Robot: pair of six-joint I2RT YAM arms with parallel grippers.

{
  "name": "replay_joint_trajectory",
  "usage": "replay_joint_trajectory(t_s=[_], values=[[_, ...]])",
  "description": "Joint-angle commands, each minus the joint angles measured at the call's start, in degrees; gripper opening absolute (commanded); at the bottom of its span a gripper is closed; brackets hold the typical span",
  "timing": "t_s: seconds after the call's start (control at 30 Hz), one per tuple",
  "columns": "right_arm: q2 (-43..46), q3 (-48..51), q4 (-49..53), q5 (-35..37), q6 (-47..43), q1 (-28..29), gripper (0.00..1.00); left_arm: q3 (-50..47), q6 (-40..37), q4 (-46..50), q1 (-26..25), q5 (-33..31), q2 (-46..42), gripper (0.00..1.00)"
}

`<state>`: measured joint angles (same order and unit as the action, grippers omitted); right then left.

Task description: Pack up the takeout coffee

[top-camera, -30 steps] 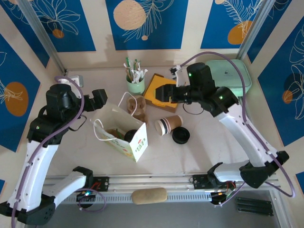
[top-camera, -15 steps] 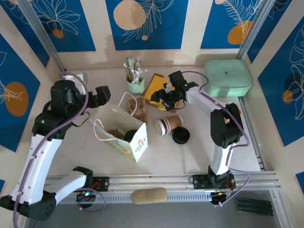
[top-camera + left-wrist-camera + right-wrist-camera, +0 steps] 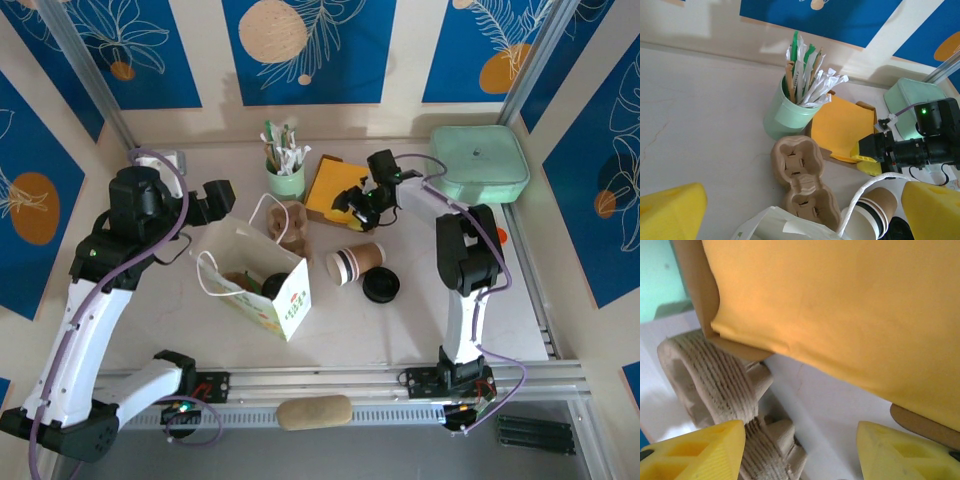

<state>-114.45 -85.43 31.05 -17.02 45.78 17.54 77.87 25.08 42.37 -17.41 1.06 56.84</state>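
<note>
Nearest, the paper bag [image 3: 262, 285] stands open. Just right of it the takeout coffee [image 3: 355, 263] lies on its side, long axis across the table, banded rim toward the bag and base to the right, with the black lid [image 3: 381, 286] just beside it. Farther back, the right gripper [image 3: 354, 207] hovers with fingers parted and empty over the yellow napkins [image 3: 330, 183]. The left gripper [image 3: 212, 202] gapes wide, holding nothing. The left wrist view's lower edge cuts off the takeout coffee.

Robot lab test cell, not a real café: pale counter [image 3: 400, 330] boxed in by blue leaf-print backdrop panels [image 3: 340, 70] on bare aluminium struts [image 3: 540, 60], two white-and-black robot arms [image 3: 90, 310] bolted to a grey aluminium rail [image 3: 330, 378].
</note>
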Motion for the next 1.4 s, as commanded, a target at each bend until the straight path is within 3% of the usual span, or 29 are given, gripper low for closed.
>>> replay_joint_trajectory(t_s=[0.0,0.17,0.4,0.7,1.37], values=[[-0.9,-1.8,3.2,3.6,-2.4,-1.9,0.62,-0.5,0.2,-1.6,0.5,0.8,-0.5,1.00],[0.9,-1.4,3.2,3.8,-3.0,-3.3,0.60,-0.5,0.2,-1.3,0.5,0.4,-0.9,0.99],[3.5,0.7,0.4,3.0,1.1,-0.6,0.53,-0.9,0.4,-2.0,0.5,0.8,-0.7,0.99],[1.8,3.6,-3.1,2.0,6.4,0.5,0.51,-0.4,0.1,-2.0,0.5,1.0,-0.1,0.99],[-2.4,1.4,-3.7,2.3,7.4,-2.1,0.36,-0.3,-0.1,-2.3,0.5,1.1,0.3,1.00]])
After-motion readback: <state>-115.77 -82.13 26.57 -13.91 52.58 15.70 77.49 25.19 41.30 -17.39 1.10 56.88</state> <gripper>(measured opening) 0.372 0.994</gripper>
